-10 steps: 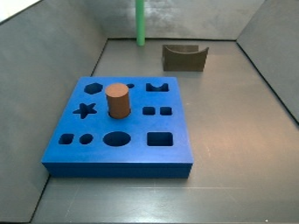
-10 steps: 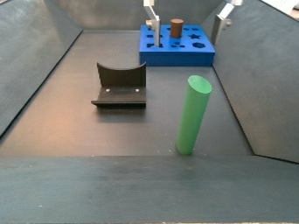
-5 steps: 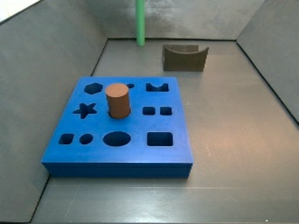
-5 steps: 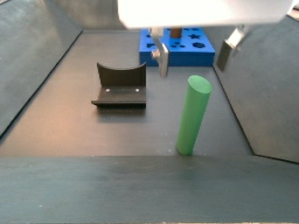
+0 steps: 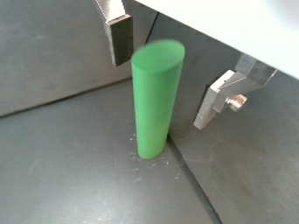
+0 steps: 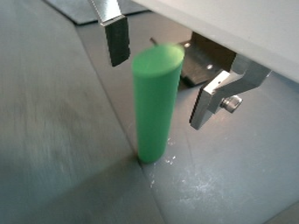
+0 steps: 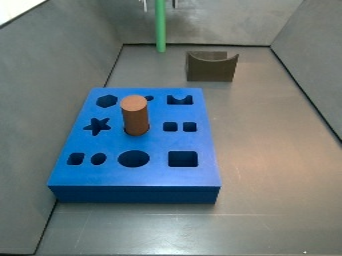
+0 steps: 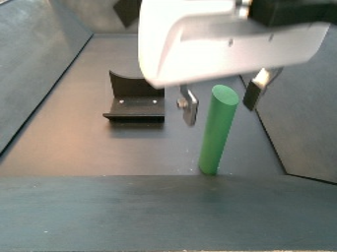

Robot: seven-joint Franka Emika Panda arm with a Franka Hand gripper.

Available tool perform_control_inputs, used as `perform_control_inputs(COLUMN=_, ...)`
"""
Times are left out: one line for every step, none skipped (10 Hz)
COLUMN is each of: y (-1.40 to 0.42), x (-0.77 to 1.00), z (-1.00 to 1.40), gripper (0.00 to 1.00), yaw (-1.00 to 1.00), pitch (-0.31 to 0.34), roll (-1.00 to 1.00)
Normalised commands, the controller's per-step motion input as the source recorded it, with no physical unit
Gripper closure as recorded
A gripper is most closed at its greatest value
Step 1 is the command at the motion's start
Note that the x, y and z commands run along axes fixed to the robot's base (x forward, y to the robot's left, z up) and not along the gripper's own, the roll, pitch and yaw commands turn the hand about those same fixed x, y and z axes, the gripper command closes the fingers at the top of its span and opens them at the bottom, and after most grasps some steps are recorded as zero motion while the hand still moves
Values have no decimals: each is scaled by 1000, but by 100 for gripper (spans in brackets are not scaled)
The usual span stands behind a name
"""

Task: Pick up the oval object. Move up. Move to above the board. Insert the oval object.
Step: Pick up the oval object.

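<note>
Tabletop (image 7: 201,215): plain matte grey sheet, lightly scuffed, faint pale specks visible in a wrist view (image 6: 211,188).

Enclosure: grey panels on all four sides. Left wall (image 7: 54,50) and right wall (image 7: 318,60) lean outward from tabletop. Back wall (image 7: 221,20) closes far end. Straight seams where panels meet tabletop.

From opposite side view: same grey tabletop (image 8: 93,148), sloping side panels (image 8: 33,69), darker sloping end panel across foreground.

Light: soft, even, dull sheen on panels, weak shadows.
</note>
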Motion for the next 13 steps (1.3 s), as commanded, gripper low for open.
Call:
perform_control_inputs(y=0, x=0, z=0, gripper=100, yaw=0, pitch=0, roll=0)
perform_control_inputs(y=0, x=0, z=0, gripper=100, yaw=0, pitch=0, roll=0)
perform_control_inputs(y=0, x=0, z=0, gripper=100, yaw=0, pitch=0, roll=0)
perform_control_inputs(y=0, x=0, z=0, gripper=100, yaw=0, pitch=0, roll=0)
perform_control_inputs(y=0, x=0, z=0, gripper=100, yaw=0, pitch=0, roll=0)
perform_control_inputs(y=0, x=0, z=0, gripper=100, yaw=0, pitch=0, roll=0)
perform_control_inputs(y=0, x=0, z=0, gripper=100, yaw=0, pitch=0, roll=0)
perform_control_inputs(y=0, x=0, z=0, gripper=100, yaw=0, pitch=0, roll=0)
perform_control_inputs(y=0, x=0, z=0, gripper=100, yaw=0, pitch=0, roll=0)
perform_control_inputs(y=0, x=0, z=0, gripper=100, yaw=0, pitch=0, roll=0)
perform_control_inputs(y=0, x=0, z=0, gripper=100, yaw=0, pitch=0, roll=0)
perform_control_inputs(y=0, x=0, z=0, gripper=100, yaw=0, pitch=0, roll=0)
perform_control_inputs(y=0, x=0, z=0, gripper=100, yaw=0, pitch=0, roll=0)
